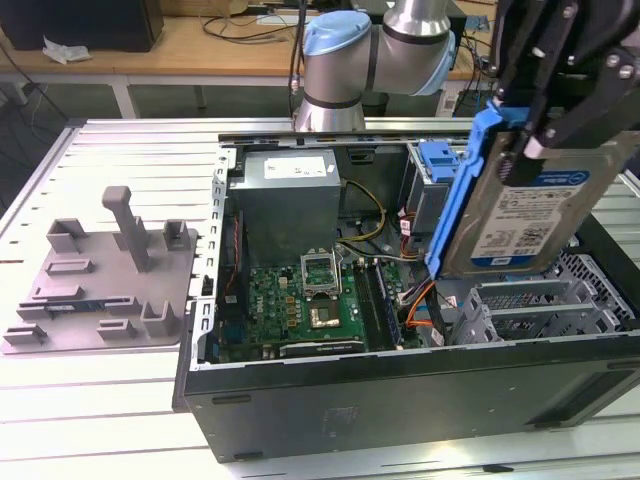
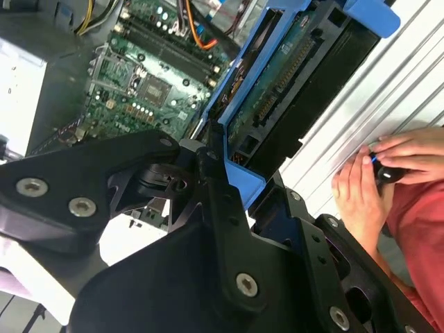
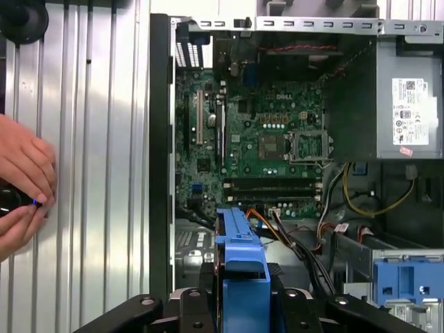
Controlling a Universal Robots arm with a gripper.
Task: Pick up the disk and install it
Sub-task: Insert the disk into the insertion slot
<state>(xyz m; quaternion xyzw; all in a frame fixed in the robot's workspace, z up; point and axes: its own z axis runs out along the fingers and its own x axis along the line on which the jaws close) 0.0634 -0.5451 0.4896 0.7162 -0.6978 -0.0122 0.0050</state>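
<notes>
Exterior view: hand [image 1: 530, 135] clamped on the disk [image 1: 530, 215], jaws closed against its upper end. The disk hangs in the air, tilted on edge with its label facing the camera, above the end of the open case [image 1: 400, 400] at the exterior view's right. One blue rail [image 1: 460, 190] runs down the disk's side. This view also shows the grey fixture plate [image 1: 100, 280] lying on the surface [image 1: 100, 420] beside the case, well apart from the disk.

Second wrist view: disk's underside [image 2: 277, 97] with its circuit board, framed in blue and gripped by the hand [image 2: 232, 187]. A person's fingers [image 2: 361, 187] hold a small black device next to the case.

First wrist view: looks down past the disk's blue edge [image 3: 243, 257] onto the motherboard [image 3: 263, 146] and power supply [image 3: 409, 104]. Another blue bracket [image 3: 409, 277] sits in the bay.
</notes>
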